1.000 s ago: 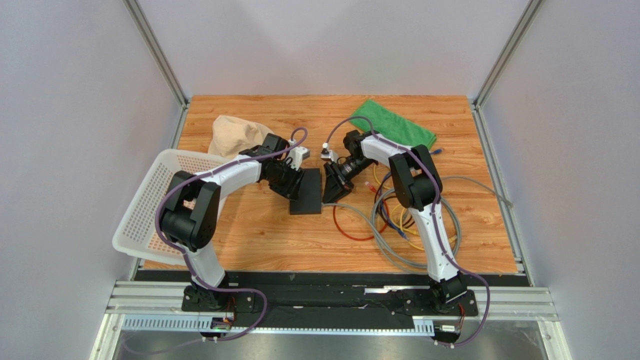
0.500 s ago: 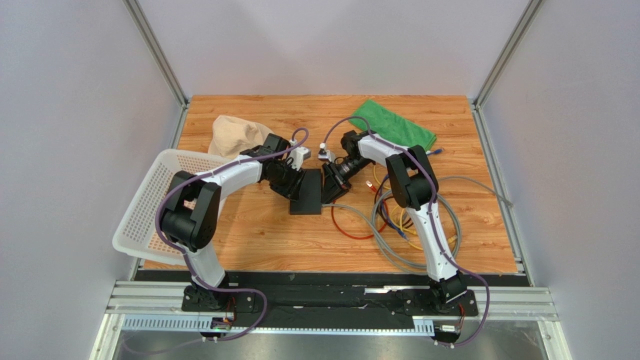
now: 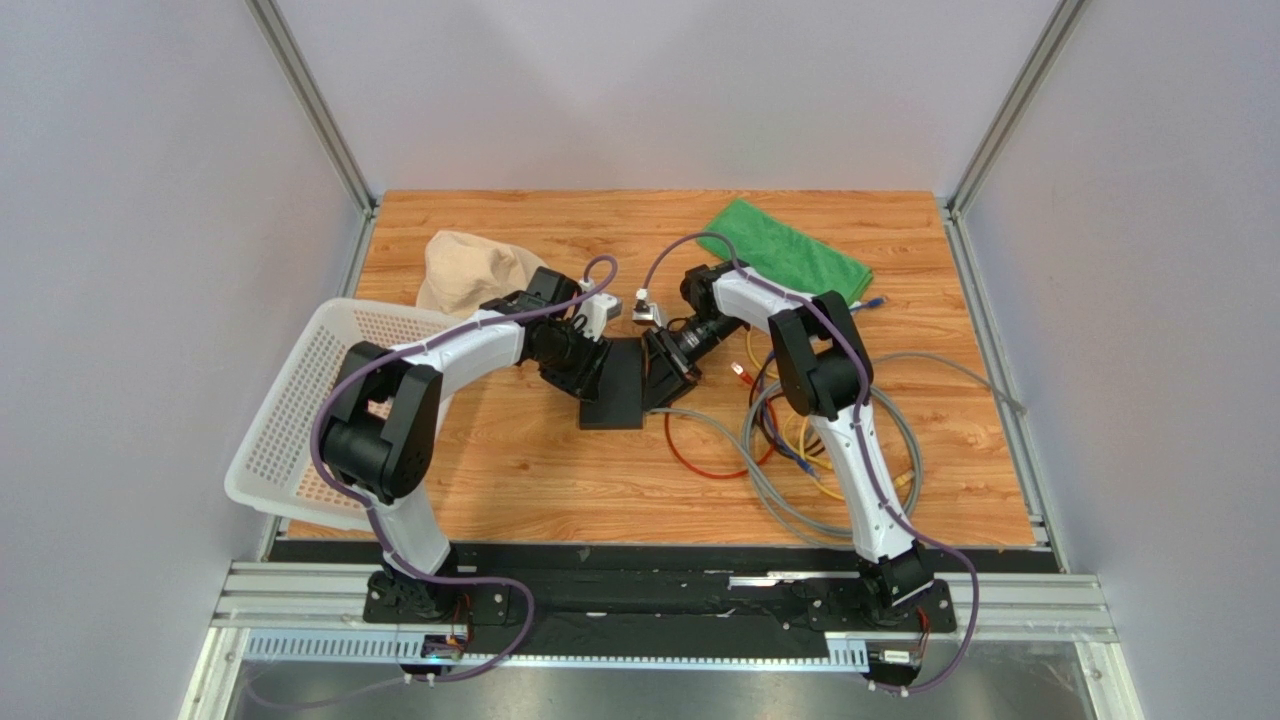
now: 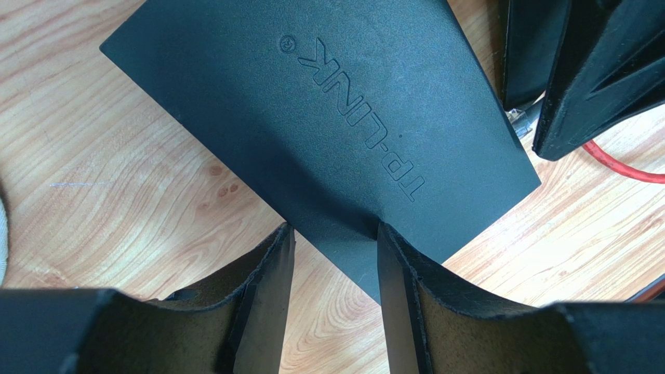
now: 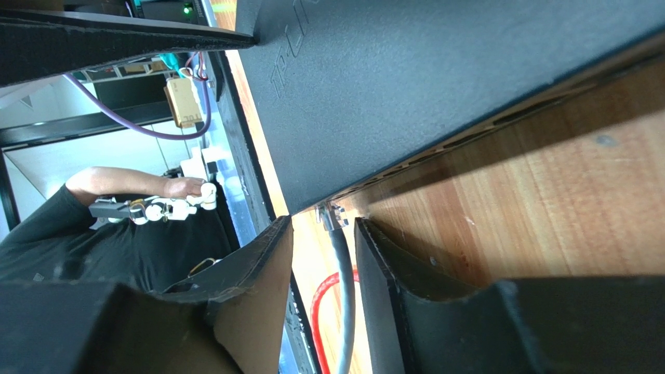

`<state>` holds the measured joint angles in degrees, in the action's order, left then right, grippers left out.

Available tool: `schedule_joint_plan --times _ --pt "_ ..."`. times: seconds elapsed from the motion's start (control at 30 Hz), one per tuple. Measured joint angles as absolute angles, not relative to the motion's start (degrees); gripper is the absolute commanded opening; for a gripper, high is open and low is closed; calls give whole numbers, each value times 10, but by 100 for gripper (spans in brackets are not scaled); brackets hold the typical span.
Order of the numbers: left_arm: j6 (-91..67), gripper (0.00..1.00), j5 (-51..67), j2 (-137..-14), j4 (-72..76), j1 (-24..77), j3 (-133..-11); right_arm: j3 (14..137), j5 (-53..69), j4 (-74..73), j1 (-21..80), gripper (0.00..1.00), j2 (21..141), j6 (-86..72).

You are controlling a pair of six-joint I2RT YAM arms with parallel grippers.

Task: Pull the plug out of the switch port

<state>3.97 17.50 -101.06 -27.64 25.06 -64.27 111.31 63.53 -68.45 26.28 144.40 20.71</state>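
The switch [image 3: 613, 386] is a flat matte-black box lying at the middle of the wooden table. In the left wrist view it [image 4: 328, 117] fills the top, and my left gripper [image 4: 332, 230] is open, its fingertips resting at the switch's near corner. In the right wrist view the clear plug [image 5: 331, 216] sits in a port on the switch's [image 5: 437, 78] edge. My right gripper [image 5: 322, 224] is open and straddles the grey cable [image 5: 341, 296] just behind the plug, with a gap on one side. In the top view both grippers flank the switch, left [image 3: 579, 372] and right [image 3: 658, 383].
A white perforated basket [image 3: 301, 405] stands at the left edge, with a beige cloth [image 3: 458, 270] behind it. A green cloth [image 3: 789, 248] lies at the back right. Coils of grey, yellow and red cable [image 3: 812, 450] lie right of the switch.
My right gripper has moved a little left, closer to the switch's port edge. The left arm and the switch have stayed where they were.
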Motion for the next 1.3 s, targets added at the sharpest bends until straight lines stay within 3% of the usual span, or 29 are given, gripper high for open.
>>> schedule_joint_plan --times 0.33,0.57,0.67,1.3 --pt "40 51 173 -1011 -279 252 -644 1122 632 -702 270 36 1453 209" --pt "43 52 172 -1012 -278 256 -646 1122 631 -712 270 7 1461 211" --pt "43 52 172 -1012 -278 257 -646 1122 634 -716 269 0 1461 214" --pt "44 52 169 -1012 -277 259 -646 1118 639 -717 266 0 1462 215"
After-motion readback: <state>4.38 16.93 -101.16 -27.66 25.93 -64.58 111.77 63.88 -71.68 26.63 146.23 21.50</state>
